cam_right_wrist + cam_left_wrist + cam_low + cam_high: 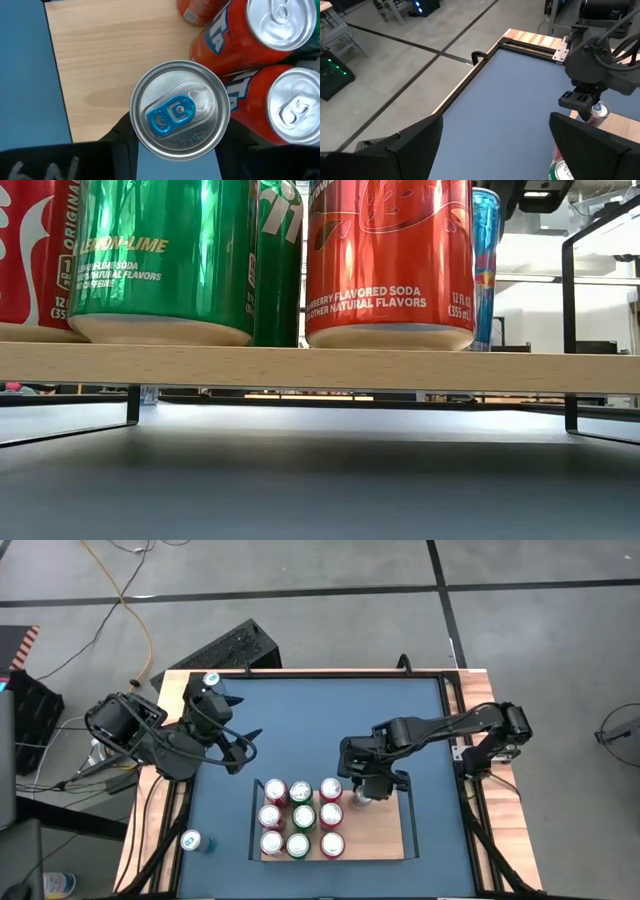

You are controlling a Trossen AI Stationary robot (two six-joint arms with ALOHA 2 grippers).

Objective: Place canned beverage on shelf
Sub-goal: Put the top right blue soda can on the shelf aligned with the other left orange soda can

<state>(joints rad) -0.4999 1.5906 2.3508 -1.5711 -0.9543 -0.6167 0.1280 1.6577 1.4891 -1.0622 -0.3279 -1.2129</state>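
The shelf [385, 830], a light-wood board with black end rails, stands on the blue table and carries several red and green cans [300, 818] upright in rows. My right gripper [365, 790] is shut on a blue can with a blue tab [179, 111], over the shelf's bare wood [100, 75] beside the red cans. In the low view the blue can [485, 265] shows behind a red one. My left gripper [243, 748] hangs open and holds nothing, above the table's left part. My right gripper pinches the blue can between its two fingers [120, 137], on opposite sides of the wall just under the top rim [135, 125]. The fingers slant steeply down from above. The can stands upright; I cannot tell whether its base touches the shelf.
One loose can [193, 840] stands on the blue table top just inside the left black rail near the front, another [211, 681] at the far left corner. The right part of the shelf is bare wood. The black rail [570, 330] rises at the shelf's end.
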